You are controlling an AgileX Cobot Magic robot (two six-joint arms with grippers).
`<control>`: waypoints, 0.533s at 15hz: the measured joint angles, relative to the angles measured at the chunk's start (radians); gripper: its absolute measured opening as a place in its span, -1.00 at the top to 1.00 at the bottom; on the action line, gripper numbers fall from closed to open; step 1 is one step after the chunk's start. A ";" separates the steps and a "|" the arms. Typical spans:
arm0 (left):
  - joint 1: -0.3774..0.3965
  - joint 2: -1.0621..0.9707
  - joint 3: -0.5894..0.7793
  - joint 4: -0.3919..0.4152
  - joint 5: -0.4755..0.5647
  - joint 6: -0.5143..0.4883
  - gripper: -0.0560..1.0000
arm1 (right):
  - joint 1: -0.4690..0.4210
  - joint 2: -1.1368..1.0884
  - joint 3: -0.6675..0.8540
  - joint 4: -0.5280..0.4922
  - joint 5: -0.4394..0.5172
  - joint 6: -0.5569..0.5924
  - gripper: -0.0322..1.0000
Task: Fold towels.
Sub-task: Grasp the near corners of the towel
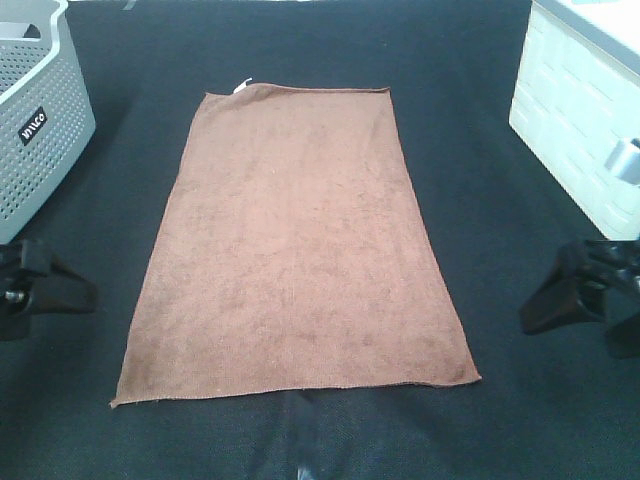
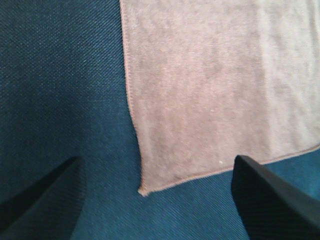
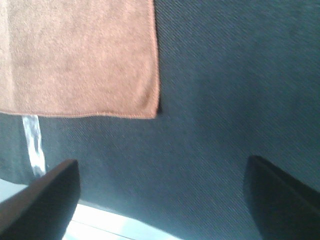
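1. Towel (the reddish-brown one) is lying flat and fully spread in the middle of the dark table, and you are looking along its length, with one short edge near you and the other far
2. You are seeing no fold in it yet; all four edges are resting on the table, and a small white tag is sticking out at the far left corner
3. Your left gripper is hanging out to the left of the towel's near end, apart from the cloth. Its fingers are spread wide and gripping nothing, and its wrist camera is looking down at the near left corner
4. Your right gripper is hanging out to the right of the near end, also clear of the cloth. Its fingers are likewise released and empty, and the near right corner is showing beyond them in its wrist view
5. You are also getting a grey perforated basket sitting at the far left and a white bin at the far right — both well apart from the towel
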 joint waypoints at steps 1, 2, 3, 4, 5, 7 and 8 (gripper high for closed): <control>0.000 0.028 0.000 -0.026 -0.004 0.030 -0.54 | 0.000 0.038 0.000 0.039 -0.024 -0.046 -0.68; 0.000 0.076 0.000 -0.073 -0.005 0.070 -0.54 | 0.000 0.100 0.000 0.099 -0.057 -0.110 -0.67; 0.000 0.106 0.000 -0.100 -0.005 0.090 -0.54 | 0.000 0.135 0.000 0.143 -0.072 -0.151 -0.66; 0.000 0.135 -0.001 -0.123 -0.005 0.098 -0.54 | 0.000 0.168 0.000 0.187 -0.081 -0.200 -0.65; 0.000 0.165 -0.001 -0.143 -0.006 0.106 -0.54 | 0.000 0.201 -0.001 0.232 -0.082 -0.250 -0.65; 0.000 0.213 0.001 -0.184 -0.007 0.145 -0.54 | 0.000 0.250 -0.001 0.302 -0.089 -0.326 -0.63; 0.000 0.241 0.001 -0.223 -0.007 0.177 -0.54 | 0.000 0.279 -0.002 0.355 -0.095 -0.378 -0.62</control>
